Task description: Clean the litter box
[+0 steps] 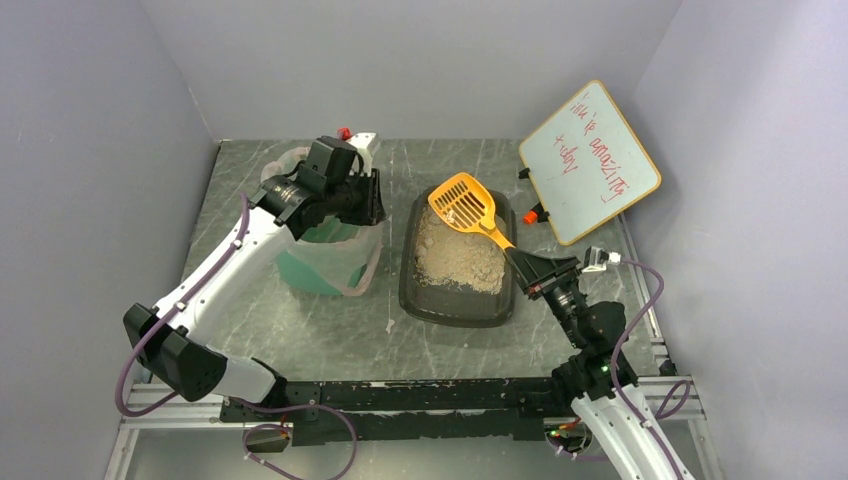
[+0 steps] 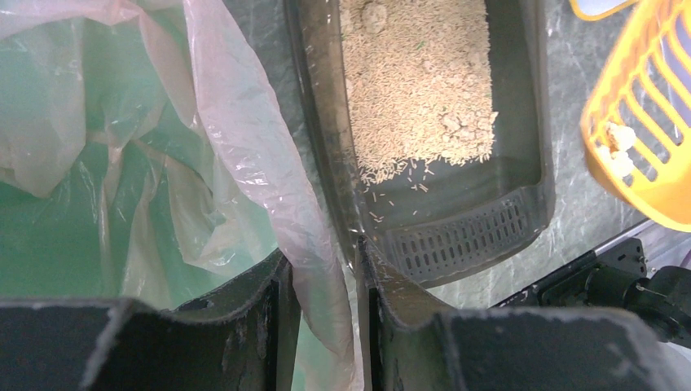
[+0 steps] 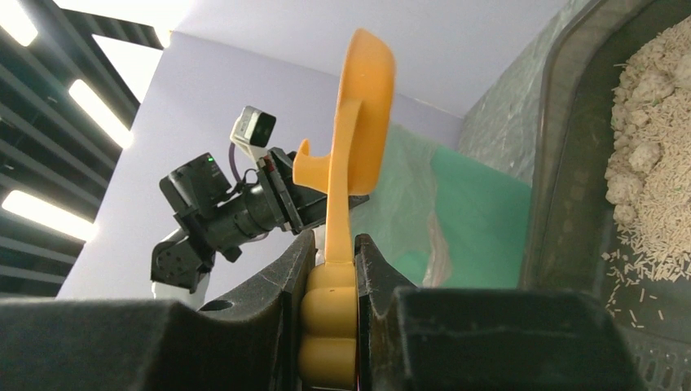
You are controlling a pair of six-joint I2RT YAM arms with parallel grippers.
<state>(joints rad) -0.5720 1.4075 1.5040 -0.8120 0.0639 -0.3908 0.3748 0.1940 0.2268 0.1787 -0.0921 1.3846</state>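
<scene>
scoop [image 1: 466, 203] above litter box [image 1: 450, 312] far end, near end open; bin [image 1: 310, 268] beside

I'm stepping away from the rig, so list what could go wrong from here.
1. The right hand holds the scoop, carrying clumps, above the litter box; on the way to the bin they could spill onto the table.
2. The left hand appears to pinch only the thin liner; it could slip or tear, closing its mouth.

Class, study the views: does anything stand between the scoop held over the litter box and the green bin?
Only the left gripper, part open on the bag liner at the bin rim facing the litter box, sits on that route. Nothing else shows between the scoop in the right gripper and the bin.
</scene>
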